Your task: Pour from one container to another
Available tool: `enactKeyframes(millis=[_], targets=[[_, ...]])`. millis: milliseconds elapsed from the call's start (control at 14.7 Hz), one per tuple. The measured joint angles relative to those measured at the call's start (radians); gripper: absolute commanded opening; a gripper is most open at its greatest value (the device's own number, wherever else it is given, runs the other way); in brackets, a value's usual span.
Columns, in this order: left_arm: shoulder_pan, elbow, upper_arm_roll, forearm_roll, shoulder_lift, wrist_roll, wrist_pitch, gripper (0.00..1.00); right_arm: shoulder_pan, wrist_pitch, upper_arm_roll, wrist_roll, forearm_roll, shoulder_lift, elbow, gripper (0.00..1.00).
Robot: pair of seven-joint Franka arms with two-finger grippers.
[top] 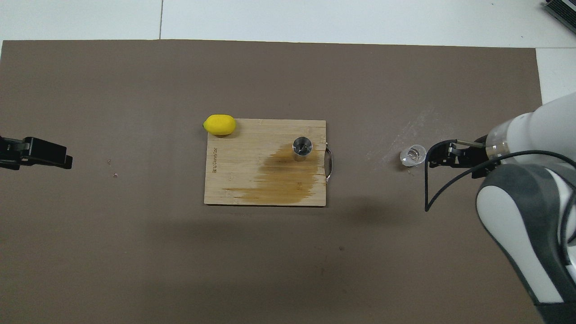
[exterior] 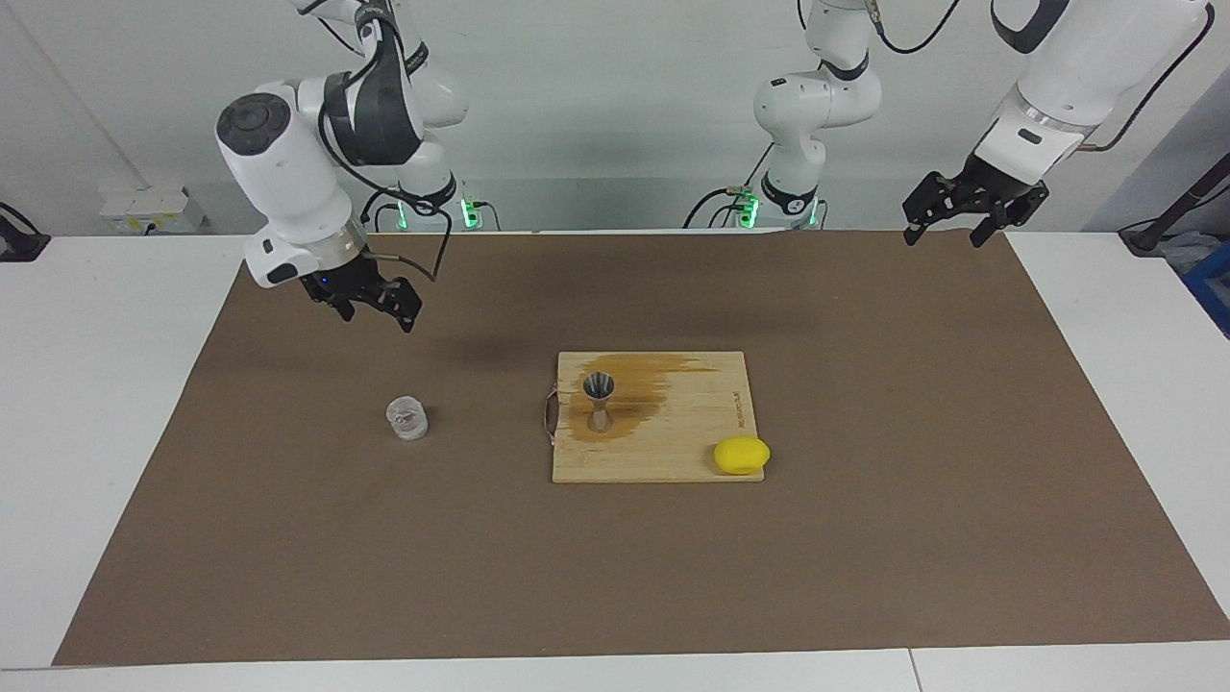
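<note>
1. A rectangular pale bamboo cutting board (exterior: 673,452) with a metal handle is lying on the brown mat (exterior: 865,577) that is covering the white bench (exterior: 86,384); it is serving here as the landmark.
2. A small silvery steel hourglass-shaped jigger (exterior: 600,402) is standing upright on the board, near the board's handle end, which is pointing toward the right arm's end of the bench. A dark wet-looking stain is spreading over the wood around the jigger's foot and toward the robots.
3. A short clear glass cup (exterior: 407,418) with thick walls is standing upright on the mat, well apart from the board, off its handle end toward the right arm's end of the bench.
4. A yellow lemon (exterior: 741,455) is resting at the board's corner that is farthest from the robots, toward the left arm's end.
5. The right pincer (exterior: 377,309) is hanging in the air over the mat, off the board's handle end, clear of the cup, with its fingers spread wide and gripping nothing.
6. The left pincer (exterior: 945,231) is waiting raised over the mat's edge at the left arm's end, well apart from the board, fingers spread and empty.
</note>
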Motion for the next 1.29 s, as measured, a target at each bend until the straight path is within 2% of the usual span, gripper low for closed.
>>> enactKeyframes(millis=[204,339,611,1289], targets=[[0.000,0.000,0.000,0.000,0.000,0.000,0.000,1.00,-0.007,-0.118,-0.002,-0.004,-0.041,0.014,0.163,1.00],[0.000,0.000,0.000,0.000,0.000,0.000,0.000,1.00,-0.010,-0.156,-0.004,-0.023,-0.063,0.029,0.232,1.00],[0.000,0.000,0.000,0.000,0.000,0.000,0.000,1.00,-0.011,-0.223,-0.004,-0.065,-0.090,0.034,0.278,1.00],[0.000,0.000,0.000,0.000,0.000,0.000,0.000,1.00,-0.015,-0.318,-0.004,-0.118,-0.062,0.083,0.379,1.00]])
